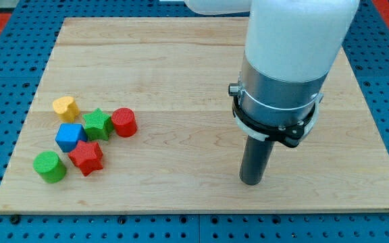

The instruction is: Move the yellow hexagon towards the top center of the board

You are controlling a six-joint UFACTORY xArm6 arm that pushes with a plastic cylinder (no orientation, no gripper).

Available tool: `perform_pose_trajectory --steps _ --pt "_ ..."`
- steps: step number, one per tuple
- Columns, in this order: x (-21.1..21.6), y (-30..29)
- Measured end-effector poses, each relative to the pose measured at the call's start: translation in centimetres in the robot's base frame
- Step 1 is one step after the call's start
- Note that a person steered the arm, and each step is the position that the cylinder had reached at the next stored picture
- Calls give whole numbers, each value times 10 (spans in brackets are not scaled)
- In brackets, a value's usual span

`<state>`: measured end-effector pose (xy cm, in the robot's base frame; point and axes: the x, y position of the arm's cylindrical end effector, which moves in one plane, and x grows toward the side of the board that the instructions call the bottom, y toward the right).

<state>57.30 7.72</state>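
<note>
My tip (251, 181) rests on the wooden board (181, 61) at the lower right, far to the right of all the blocks in view. No yellow hexagon shows. The only yellow block (65, 106) in view looks heart-shaped and lies at the left, at the top of a cluster. The arm's wide body (292, 54) hides the board's upper right part.
The left cluster also holds a green star (97, 124), a red cylinder (123, 122), a blue cube (70, 136), a red star (86, 157) and a green cylinder (50, 167). A blue pegboard surrounds the board.
</note>
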Motion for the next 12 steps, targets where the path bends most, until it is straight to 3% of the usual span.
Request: perform_pose_trajectory --steps 4,7,8,9,10,11,12 --pt "10 35" --pt "-146 76" --pt "-189 101" --pt "-213 82" --pt "-179 63" --pt "-144 83" --pt "-151 46"
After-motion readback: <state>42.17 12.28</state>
